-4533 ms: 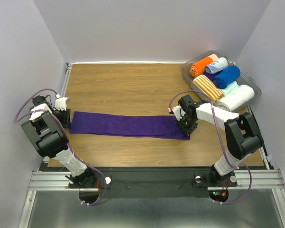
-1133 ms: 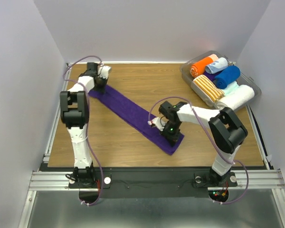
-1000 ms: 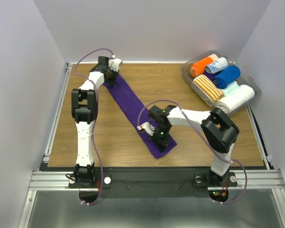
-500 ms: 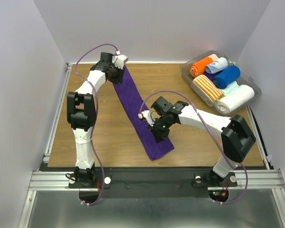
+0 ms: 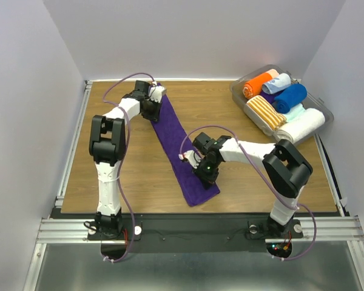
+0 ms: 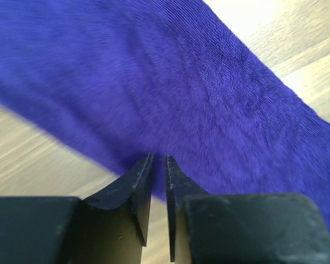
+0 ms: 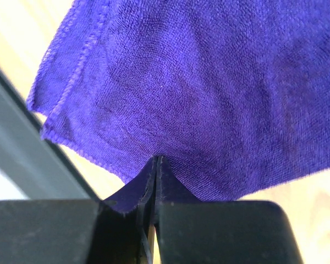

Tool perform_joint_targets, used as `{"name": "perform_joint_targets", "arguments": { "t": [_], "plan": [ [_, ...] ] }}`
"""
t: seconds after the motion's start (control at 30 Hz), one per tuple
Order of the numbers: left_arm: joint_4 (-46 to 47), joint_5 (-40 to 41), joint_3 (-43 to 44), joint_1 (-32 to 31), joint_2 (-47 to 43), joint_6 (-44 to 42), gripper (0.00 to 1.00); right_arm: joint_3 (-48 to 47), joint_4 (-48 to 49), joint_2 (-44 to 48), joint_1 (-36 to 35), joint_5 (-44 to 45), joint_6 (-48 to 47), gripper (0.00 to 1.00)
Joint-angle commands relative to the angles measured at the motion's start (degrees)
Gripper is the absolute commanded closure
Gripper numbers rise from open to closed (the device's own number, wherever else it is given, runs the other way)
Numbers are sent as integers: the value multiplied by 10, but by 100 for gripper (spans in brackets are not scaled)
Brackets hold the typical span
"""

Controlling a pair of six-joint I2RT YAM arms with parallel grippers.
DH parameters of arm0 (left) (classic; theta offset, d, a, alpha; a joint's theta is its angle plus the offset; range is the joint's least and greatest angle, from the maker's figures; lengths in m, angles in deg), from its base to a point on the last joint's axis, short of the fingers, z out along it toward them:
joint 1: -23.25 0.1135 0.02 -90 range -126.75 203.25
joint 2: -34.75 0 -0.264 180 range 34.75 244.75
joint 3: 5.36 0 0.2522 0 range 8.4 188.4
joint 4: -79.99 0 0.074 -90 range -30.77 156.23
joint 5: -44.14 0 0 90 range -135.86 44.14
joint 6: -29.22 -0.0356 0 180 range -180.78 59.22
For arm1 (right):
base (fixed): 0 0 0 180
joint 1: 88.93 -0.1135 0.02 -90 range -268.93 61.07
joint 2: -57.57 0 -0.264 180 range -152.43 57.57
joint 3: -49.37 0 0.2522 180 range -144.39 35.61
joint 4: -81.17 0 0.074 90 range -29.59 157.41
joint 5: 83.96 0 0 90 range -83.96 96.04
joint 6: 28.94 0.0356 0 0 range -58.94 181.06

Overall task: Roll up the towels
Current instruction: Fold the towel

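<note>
The dark purple towel [image 5: 176, 142] lies flat as a long strip, running from the table's back left down to the front middle. My left gripper [image 5: 153, 104] is at its far end. In the left wrist view the left gripper [image 6: 158, 159] has its jaws nearly closed on the towel's edge [image 6: 181, 82]. My right gripper [image 5: 205, 171] is near the towel's near end. In the right wrist view the right gripper [image 7: 156, 159] is shut, pinching the cloth [image 7: 209, 82]. The royal blue towel [image 5: 289, 97] lies rolled in the bin.
A clear plastic bin [image 5: 238, 92] at the back right holds an orange roll [image 5: 253, 85], a pale blue roll [image 5: 279, 82], an orange-and-white striped roll [image 5: 264, 111] and a white roll [image 5: 302, 125]. Walls close the table's left, back and right sides.
The purple towel has swung from lying across the table to running nearly front to back. The left gripper carried its end to the back; the right gripper drew its end toward the front middle.
</note>
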Motion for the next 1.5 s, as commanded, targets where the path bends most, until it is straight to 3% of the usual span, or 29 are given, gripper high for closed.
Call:
{"name": "perform_joint_targets", "arguments": {
  "t": [0.0,0.23,0.4,0.57,0.63,0.67,0.7,0.73,0.8,0.87,0.97,1.07,1.17,1.2,1.3,1.47],
  "plan": [
    [9,-19,51,-13,54,7,77,-10,45,-51,-4,-81,42,99],
    [-36,-35,208,-34,147,-3,77,-37,91,-104,-41,-166,107,99],
    [-49,-36,248,-35,120,-2,72,-72,102,-118,-72,-183,123,99],
    [-57,-12,133,-27,-13,-33,65,-40,99,-74,-74,-182,114,99],
    [-48,7,63,-12,-87,-43,55,-20,100,-42,-74,-184,108,97],
    [-43,6,40,-5,-111,-52,47,-9,99,-31,-73,-182,98,96],
    [-33,0,17,5,-161,-58,28,-7,99,-16,-74,-177,95,93],
    [-26,-29,-27,18,-187,-64,17,-8,99,-3,-74,-171,92,91],
    [-16,-87,-74,67,-273,-89,1,-17,99,43,-74,-162,89,83],
    [-5,-165,-148,106,-334,-117,1,-24,99,73,-72,-143,94,77],
    [-37,-168,-252,100,-464,-268,1,-35,100,120,-45,-134,104,69],
    [-99,-142,-371,49,-602,-429,2,-33,100,136,28,-174,132,69],
    [-147,-78,-524,-75,-758,-534,13,-36,97,120,118,-209,143,69],
    [-147,-78,-524,-76,-781,-534,16,-36,97,120,118,-210,144,69],
    [-175,-51,-604,-187,-846,-534,28,-36,95,127,133,-184,140,69],
    [-148,-41,-682,-344,-859,-503,30,-27,93,123,142,-145,134,69]
  ]
}}
